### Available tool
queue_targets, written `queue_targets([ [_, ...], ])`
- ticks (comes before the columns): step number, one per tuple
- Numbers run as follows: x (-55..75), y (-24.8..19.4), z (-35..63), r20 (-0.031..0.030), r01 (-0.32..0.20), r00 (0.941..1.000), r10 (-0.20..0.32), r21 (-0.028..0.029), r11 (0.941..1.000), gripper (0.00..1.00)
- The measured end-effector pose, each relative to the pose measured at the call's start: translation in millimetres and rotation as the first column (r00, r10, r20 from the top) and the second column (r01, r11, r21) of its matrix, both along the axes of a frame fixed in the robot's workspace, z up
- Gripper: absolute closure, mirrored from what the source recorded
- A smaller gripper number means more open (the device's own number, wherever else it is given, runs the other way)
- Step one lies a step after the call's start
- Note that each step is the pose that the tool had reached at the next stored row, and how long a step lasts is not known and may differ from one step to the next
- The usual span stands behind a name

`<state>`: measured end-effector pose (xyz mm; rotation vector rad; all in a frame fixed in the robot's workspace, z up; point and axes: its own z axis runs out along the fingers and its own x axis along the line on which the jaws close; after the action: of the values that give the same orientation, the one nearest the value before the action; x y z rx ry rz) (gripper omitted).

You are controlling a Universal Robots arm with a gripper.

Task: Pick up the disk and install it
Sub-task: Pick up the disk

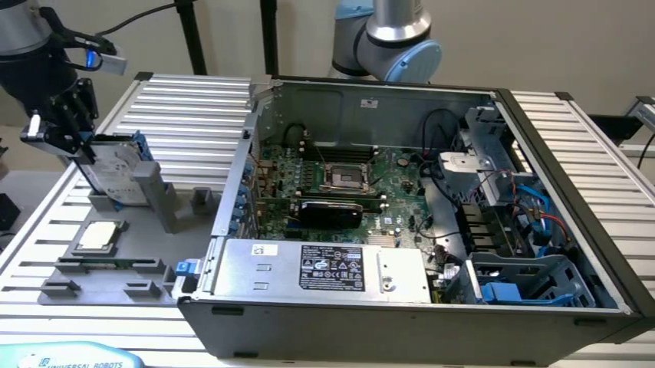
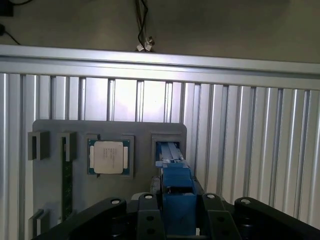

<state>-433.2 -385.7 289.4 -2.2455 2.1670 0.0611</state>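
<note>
The black hand (image 1: 80,147) is clamped on the disk (image 1: 115,170), a flat grey box with blue plastic edges. The disk stands upright at a slot in the grey plastic tray (image 1: 103,282) on the ribbed metal tabletop (image 1: 195,100). A square shiny chip (image 1: 97,235) sits in another pocket of the tray. Near it, the open metal computer case (image 1: 409,322) holds a green board (image 1: 389,165) and a blue cage (image 1: 527,280).
</note>
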Motion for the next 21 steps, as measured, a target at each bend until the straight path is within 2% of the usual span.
queue_targets([
  [7,0.0,0.0,0.3,0.0002,0.000,1.0000,0.000,0.0001,1.0000,0.67],
  [15,0.7,0.0,10.4,0.0000,0.000,1.0000,0.000,0.0018,1.0000,0.67],
  [21,0.9,0.0,11.2,0.0001,0.000,1.0000,0.000,0.0029,1.0000,0.67],
])
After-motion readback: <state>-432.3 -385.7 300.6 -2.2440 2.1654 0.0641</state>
